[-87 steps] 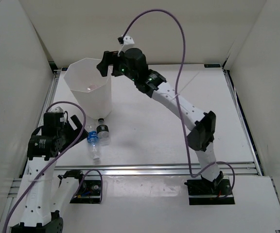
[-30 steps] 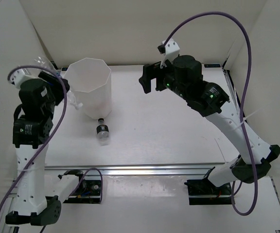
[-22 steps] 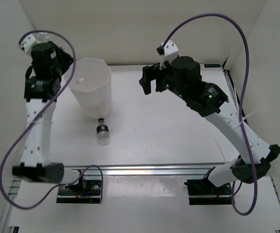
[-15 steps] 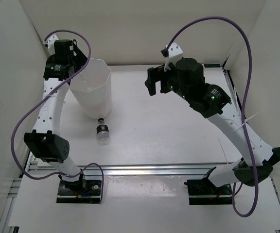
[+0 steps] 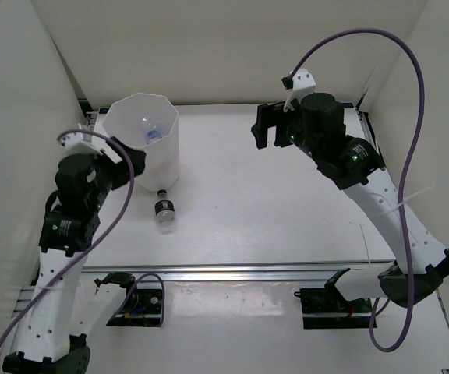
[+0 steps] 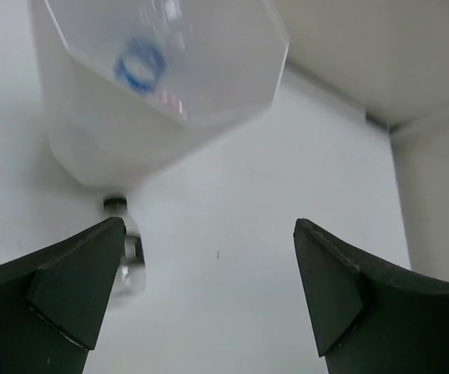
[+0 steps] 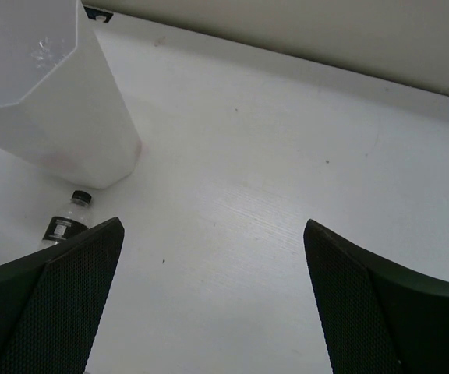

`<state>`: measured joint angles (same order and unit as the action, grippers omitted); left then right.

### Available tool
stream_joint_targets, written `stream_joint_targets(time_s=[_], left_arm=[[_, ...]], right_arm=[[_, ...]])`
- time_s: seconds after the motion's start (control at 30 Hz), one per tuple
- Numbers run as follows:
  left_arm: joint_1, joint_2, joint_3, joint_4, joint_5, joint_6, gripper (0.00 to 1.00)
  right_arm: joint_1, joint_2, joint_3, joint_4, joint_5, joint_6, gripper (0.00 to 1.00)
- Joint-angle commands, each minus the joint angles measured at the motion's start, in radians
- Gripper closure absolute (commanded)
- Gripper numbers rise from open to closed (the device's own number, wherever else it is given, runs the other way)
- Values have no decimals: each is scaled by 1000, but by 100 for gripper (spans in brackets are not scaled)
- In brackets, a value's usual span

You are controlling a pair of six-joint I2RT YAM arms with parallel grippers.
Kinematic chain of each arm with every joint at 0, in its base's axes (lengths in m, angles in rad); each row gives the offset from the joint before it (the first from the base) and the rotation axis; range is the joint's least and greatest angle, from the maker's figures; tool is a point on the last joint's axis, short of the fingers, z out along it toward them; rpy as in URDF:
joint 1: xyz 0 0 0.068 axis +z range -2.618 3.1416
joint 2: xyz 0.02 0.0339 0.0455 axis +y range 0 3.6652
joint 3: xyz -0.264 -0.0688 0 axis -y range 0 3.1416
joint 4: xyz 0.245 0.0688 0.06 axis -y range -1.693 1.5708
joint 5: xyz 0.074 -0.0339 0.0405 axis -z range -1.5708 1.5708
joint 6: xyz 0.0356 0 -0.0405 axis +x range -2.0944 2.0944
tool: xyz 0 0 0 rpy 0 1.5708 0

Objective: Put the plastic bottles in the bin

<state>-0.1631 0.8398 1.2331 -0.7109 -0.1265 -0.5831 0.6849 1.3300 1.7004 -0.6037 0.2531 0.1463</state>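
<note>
The white bin (image 5: 166,156) stands at the back left. A blue-labelled bottle (image 5: 151,129) lies inside it and shows blurred in the left wrist view (image 6: 139,65). The black-capped bottle (image 5: 164,212) lies on the table just in front of the bin, cap towards it; it also shows in the left wrist view (image 6: 128,257) and the right wrist view (image 7: 66,223). My left gripper (image 5: 129,160) is open and empty beside the bin's near-left wall. My right gripper (image 5: 263,133) is open and empty, raised right of the bin. The red and plain bottles are not clearly seen.
White walls enclose the table on the left, back and right. A metal rail (image 5: 248,273) runs along the near edge. Purple cables loop from both arms. Bare tabletop (image 5: 287,210) lies between bin and right wall.
The left arm lifted the blue-labelled bottle off the table, swung over the bin and let it go; it has dropped into the bin. The right gripper has drifted right, away from the bin.
</note>
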Motion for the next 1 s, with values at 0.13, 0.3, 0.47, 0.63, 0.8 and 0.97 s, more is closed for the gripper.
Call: stream_joint_targets(time_s=[0.13, 0.3, 0.47, 0.63, 0.8, 0.97], left_arm=[[-84, 2, -342, 17, 268, 110, 0], [-142, 141, -406, 18, 222, 189, 0], [-164, 281, -396, 27, 134, 141, 0], [-204, 425, -327, 27, 7, 131, 0], [-213, 492, -287, 27, -58, 111, 0], [-222, 547, -287, 27, -105, 81, 0]], right_arm=[[-15, 4, -24, 24, -72, 29, 0], [-15, 40, -4, 24, -110, 48, 0], [-15, 60, 16, 24, -132, 49, 0], [-15, 60, 16, 24, -132, 49, 0], [-15, 49, -7, 15, -132, 39, 0], [-15, 20, -28, 15, -121, 21, 0]])
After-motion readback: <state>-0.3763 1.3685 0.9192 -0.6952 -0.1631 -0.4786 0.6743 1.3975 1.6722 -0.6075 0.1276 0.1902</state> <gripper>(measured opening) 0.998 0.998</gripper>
